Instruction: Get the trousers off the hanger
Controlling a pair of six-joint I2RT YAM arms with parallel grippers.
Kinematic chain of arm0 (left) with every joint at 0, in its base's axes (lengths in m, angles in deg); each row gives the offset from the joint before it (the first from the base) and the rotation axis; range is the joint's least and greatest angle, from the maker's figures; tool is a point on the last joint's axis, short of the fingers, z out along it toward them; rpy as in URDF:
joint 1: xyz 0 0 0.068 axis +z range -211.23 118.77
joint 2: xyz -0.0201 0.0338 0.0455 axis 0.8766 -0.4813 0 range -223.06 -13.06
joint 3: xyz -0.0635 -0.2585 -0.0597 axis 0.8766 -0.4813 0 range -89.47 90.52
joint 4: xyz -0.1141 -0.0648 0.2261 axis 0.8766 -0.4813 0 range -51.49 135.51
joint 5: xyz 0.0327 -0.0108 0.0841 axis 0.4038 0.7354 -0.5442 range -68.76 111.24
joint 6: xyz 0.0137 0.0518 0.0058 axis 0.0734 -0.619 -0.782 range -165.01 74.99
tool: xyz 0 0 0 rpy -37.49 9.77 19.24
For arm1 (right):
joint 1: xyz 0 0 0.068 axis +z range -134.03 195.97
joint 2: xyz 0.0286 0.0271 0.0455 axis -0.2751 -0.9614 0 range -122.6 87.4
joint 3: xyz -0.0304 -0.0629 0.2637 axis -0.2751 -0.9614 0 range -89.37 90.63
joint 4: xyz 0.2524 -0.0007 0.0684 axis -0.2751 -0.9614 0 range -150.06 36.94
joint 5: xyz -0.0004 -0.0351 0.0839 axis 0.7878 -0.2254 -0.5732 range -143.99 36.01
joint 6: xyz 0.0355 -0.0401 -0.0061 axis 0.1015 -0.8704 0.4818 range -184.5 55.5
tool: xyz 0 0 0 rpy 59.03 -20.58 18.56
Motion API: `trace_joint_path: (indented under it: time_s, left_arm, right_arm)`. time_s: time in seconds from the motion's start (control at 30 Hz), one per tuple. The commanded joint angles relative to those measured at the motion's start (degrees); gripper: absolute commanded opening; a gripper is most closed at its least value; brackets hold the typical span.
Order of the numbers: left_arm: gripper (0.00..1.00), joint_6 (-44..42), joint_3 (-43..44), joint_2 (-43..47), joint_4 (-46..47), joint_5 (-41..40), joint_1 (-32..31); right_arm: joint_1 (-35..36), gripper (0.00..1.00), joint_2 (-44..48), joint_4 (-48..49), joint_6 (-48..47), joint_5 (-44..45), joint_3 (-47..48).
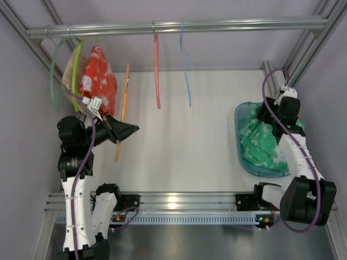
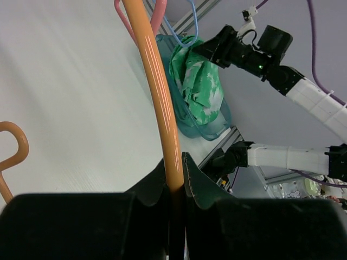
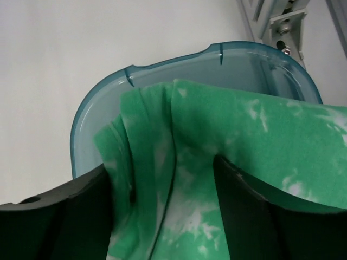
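Note:
The orange hanger (image 1: 123, 108) is bare and tilted off the rail, and my left gripper (image 1: 127, 130) is shut on its bar. In the left wrist view the bar (image 2: 160, 92) runs up from between my closed fingers (image 2: 176, 173), with its hook (image 2: 13, 146) at the left. The green trousers (image 1: 260, 142) lie bunched in the teal tub (image 1: 238, 124) at the right. My right gripper (image 1: 272, 122) hovers over them. In the right wrist view its jaws (image 3: 162, 162) stand wide apart with the green cloth (image 3: 217, 141) lying loose between them, inside the tub's rim (image 3: 162, 64).
A metal rail (image 1: 179, 26) crosses the back. On it hang a pink-red hanger (image 1: 157, 70), a blue hanger (image 1: 185, 70), green hangers (image 1: 54, 76), a red garment (image 1: 100, 78) and a beige garment (image 1: 70, 67). Frame posts stand at both sides.

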Motion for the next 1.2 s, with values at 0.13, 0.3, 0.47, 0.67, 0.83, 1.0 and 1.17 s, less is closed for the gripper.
trace_joint_path:
  time_s: [0.13,0.3,0.47,0.67,0.83,1.0,1.17]
  left_arm:
    - [0.0,14.4,0.1,-8.0,32.5,2.5,0.0]
    - [0.0,23.0,-0.7,-15.8,54.2,-0.6,-2.5]
    - [0.0,15.4,4.0,-24.1,57.3,-1.5,-10.6]
    - [0.0,17.9,4.8,-32.2,72.5,-2.3,-12.3]
    - [0.0,18.4,7.1,-37.3,77.2,-4.0,-12.8]
    - [0.0,17.9,11.3,-41.8,78.3,-3.6,-12.8]
    - [0.0,18.4,15.2,-45.4,79.5,-4.0,-12.8]
  right_arm:
    - [-0.3,0.99,0.4,-3.5,3.5,-5.5,7.0]
    - [-0.3,0.99,3.8,-7.1,3.4,-6.7,10.3]
    - [-0.3,0.99,6.9,-9.9,3.8,-7.4,12.7]
    - [-0.3,1.0,9.6,-12.2,4.1,-11.7,14.3]
    - [-0.4,1.0,12.1,-13.4,4.0,-11.7,14.1]
    - [-0.4,0.99,13.1,-13.5,4.6,-11.9,13.6]
    - [-0.4,0.99,13.4,-13.5,5.5,-12.2,12.8]
